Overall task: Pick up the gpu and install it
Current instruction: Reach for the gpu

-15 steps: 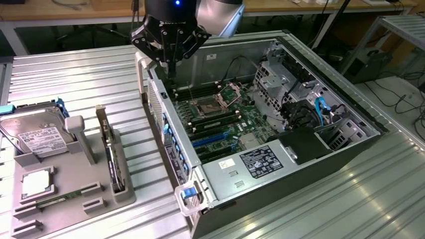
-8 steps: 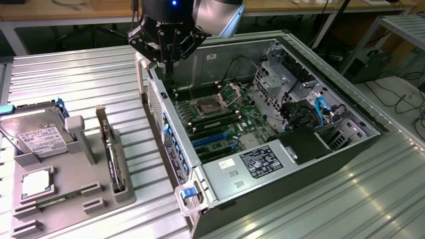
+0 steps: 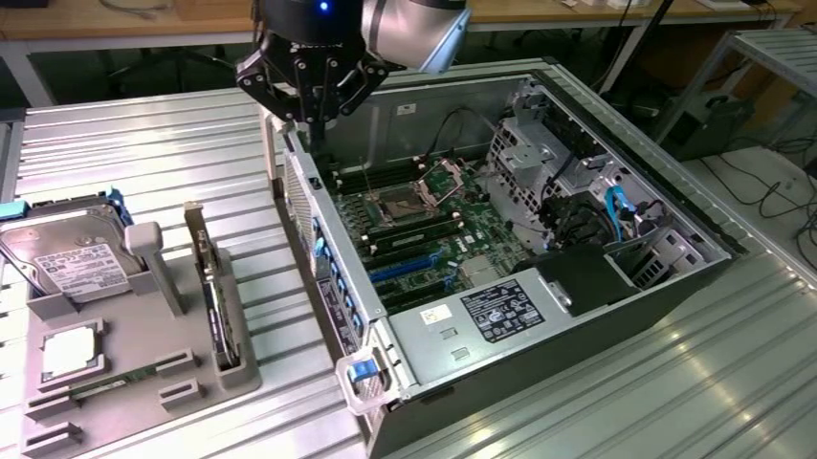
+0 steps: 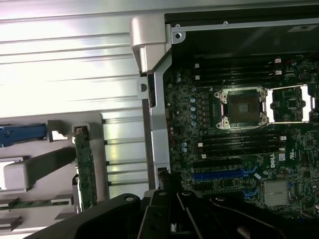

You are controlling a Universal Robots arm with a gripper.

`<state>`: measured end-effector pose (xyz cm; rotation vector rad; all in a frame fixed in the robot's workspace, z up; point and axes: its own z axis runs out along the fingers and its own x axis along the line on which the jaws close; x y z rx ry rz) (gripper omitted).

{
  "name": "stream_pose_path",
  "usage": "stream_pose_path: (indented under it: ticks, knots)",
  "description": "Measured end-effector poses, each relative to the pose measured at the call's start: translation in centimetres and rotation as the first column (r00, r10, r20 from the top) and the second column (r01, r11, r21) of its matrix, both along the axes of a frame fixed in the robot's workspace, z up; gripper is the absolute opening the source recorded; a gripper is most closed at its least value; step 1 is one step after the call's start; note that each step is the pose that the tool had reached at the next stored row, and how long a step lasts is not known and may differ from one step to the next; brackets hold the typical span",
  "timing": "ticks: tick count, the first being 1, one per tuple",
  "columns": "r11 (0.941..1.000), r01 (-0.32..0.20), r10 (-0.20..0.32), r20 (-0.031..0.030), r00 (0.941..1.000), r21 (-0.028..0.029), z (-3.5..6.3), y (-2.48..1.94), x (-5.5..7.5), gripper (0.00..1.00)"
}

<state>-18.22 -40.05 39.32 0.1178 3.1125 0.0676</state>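
Exterior view: the gripper (image 3: 314, 120) hangs over the open computer case (image 3: 575, 382), above the wall nearest the tray (image 3: 128, 402). Its fingers are drawn narrow and hold nothing. The gpu (image 3: 217, 306) stands on edge in that tray. Wrist view: the gpu (image 4: 84, 169) stands upright in its slot, apart from the motherboard (image 4: 234, 164).

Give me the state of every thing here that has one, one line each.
gpu, standing on edge in the gray holder, not picked up.
computer case, lying on its side, side panel off.
processor socket, cover plate flipped open.
hard drive, resting in the holder, label up.
gripper, above the case's wall, apart from the gpu.
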Motion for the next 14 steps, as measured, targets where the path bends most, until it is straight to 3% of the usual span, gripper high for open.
stream_pose_path:
  ticks: [3, 7, 9, 10, 12, 14]
  knots:
    - [1.0, 0.0, 0.0, 0.0, 1.0, 0.0, 0.0, -0.09, -0.5, 0.11]
    - [1.0, -0.001, 0.001, 0.0, 1.0, 0.0, 0.0, -0.4, -3.3, 0.11]
    - [1.0, -0.007, 0.007, -0.0001, 1.0, 0.0, 0.0, -0.84, -6.3, 0.11]
    - [0.9996, -0.028, 0.028, -0.0001, 0.9996, 0.0, 0.0, -1.52, -7.6, 0.11]
    - [0.9988, -0.049, 0.049, 0.0, 0.9988, 0.0, -0.01, -2.07, -8.3, 0.11]
    - [0.9984, -0.057, 0.057, -0.0001, 0.9984, 0.0, -0.01, -2.26, -8.6, 0.11]
